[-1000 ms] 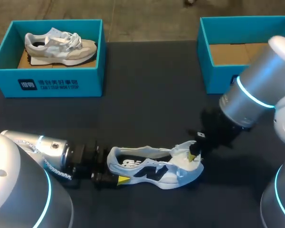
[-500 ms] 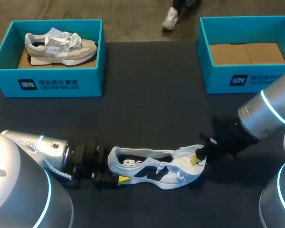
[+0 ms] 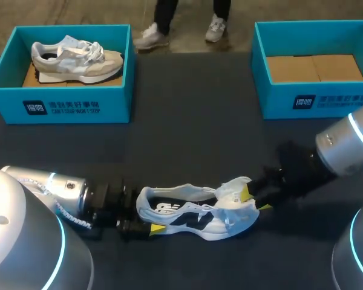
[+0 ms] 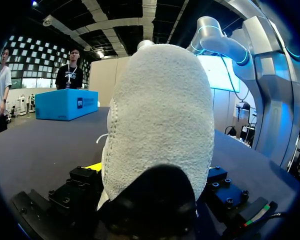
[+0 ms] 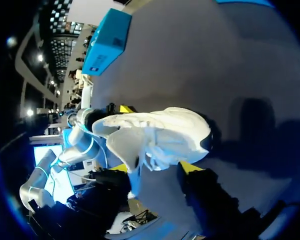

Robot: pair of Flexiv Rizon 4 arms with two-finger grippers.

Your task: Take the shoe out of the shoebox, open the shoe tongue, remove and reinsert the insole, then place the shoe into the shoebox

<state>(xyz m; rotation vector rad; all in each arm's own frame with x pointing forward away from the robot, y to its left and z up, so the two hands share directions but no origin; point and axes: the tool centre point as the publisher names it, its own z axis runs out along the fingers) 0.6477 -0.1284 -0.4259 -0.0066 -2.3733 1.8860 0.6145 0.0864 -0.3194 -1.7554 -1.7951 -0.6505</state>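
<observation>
Shoe (image 3: 193, 212) out, on worktop (image 3: 187, 139), well apart from empty box (image 3: 314, 103), on my side of it. Left fingers (image 3: 157, 229) pinching heel. Right fingers (image 3: 267, 207) spread at tongue (image 3: 236, 184), shoe end nearest empty box. Tongue looks raised. My guess: insole removal, reinsertion and boxing not yet done.

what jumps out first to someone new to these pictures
A white shoe lies on the dark table near the front, the left pincer shut on its heel and the right pincer open at its toe. At the far corners stand a left teal box, holding a pale shoe, and a right teal box.
</observation>
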